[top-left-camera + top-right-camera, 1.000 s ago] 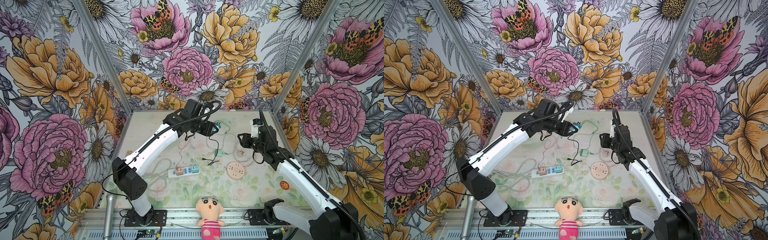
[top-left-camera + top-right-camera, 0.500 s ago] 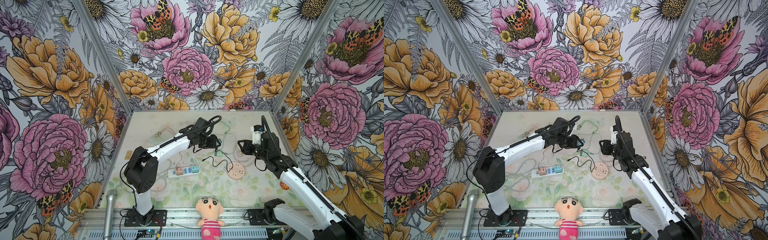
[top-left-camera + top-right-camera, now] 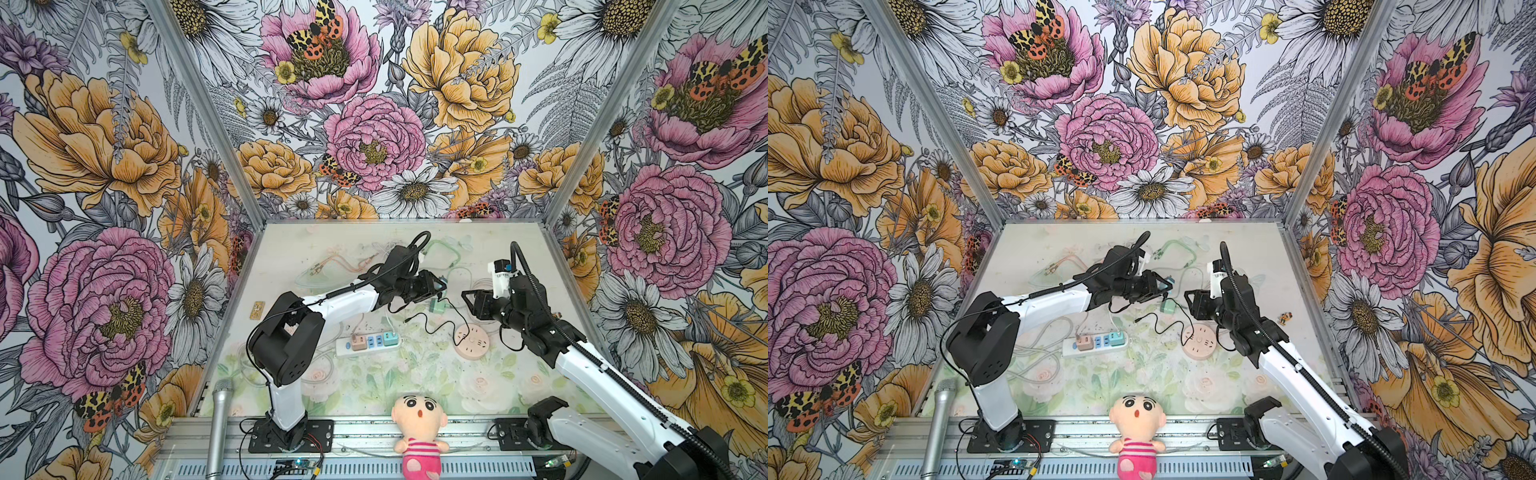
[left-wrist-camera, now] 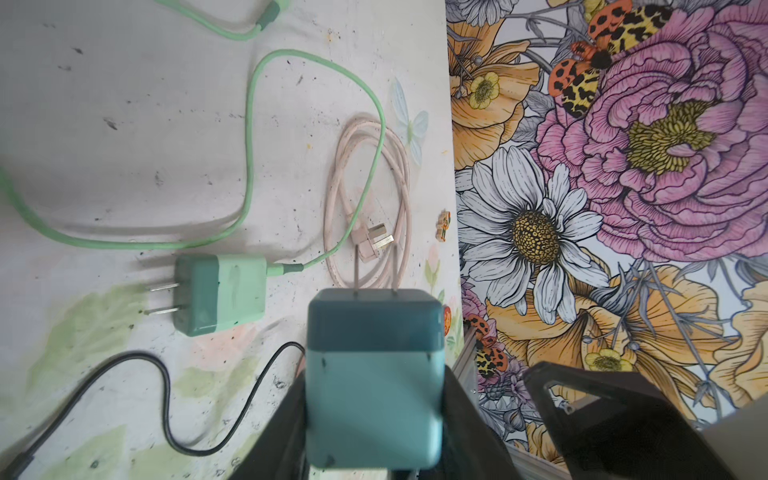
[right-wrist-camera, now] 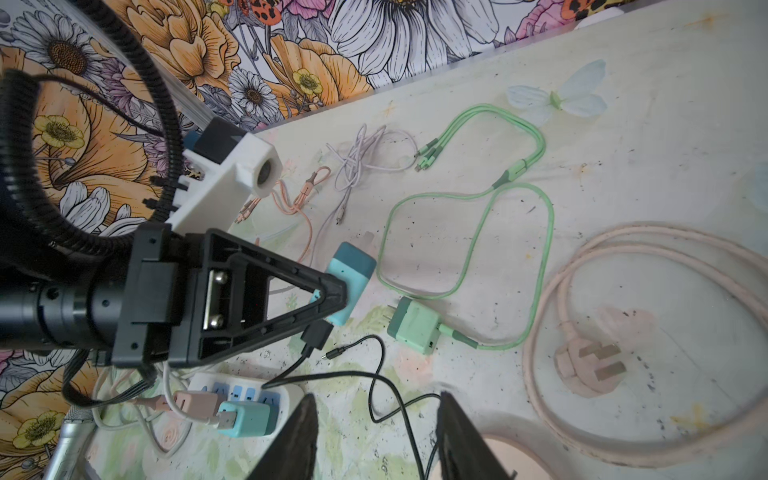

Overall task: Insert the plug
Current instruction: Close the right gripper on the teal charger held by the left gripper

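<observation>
Left tool (image 3: 437, 286) grips the blue plug (image 4: 374, 374) over the bench (image 3: 291, 249) middle.
Only the left wrist view shows its two prongs (image 4: 356, 270); the right wrist view shows the right tool (image 5: 378, 399) with jaws apart, empty.

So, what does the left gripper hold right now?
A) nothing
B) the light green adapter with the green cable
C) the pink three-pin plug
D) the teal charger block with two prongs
D: the left wrist view shows the teal charger block clamped in the left gripper, while the green adapter and the pink plug lie loose on the table.
</observation>
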{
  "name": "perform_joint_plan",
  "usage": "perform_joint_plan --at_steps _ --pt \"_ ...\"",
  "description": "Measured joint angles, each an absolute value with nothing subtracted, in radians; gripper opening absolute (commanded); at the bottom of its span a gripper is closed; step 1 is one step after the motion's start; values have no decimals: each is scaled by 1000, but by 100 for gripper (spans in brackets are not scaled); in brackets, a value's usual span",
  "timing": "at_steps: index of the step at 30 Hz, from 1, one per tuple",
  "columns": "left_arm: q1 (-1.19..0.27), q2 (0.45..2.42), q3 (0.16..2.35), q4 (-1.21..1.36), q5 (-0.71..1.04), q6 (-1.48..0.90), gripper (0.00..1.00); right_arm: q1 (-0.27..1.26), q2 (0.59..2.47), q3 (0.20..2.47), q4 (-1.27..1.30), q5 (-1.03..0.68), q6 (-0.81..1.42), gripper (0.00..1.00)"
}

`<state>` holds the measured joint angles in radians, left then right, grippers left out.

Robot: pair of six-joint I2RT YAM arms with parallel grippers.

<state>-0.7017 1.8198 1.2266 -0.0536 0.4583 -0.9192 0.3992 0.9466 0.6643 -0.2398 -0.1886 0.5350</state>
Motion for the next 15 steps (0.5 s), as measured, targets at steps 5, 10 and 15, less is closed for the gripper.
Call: perform_joint_plan --at_steps 5,10,15 --pt "-702 1814 1192 66 466 -1012 25 434 942 601 -128 -171 538 55" --pt "-702 1790 1172 133 466 -1069 25 460 942 529 -39 -159 537 60" --pt "-702 1768 1172 170 465 -1094 25 496 943 524 6 -130 516 62"
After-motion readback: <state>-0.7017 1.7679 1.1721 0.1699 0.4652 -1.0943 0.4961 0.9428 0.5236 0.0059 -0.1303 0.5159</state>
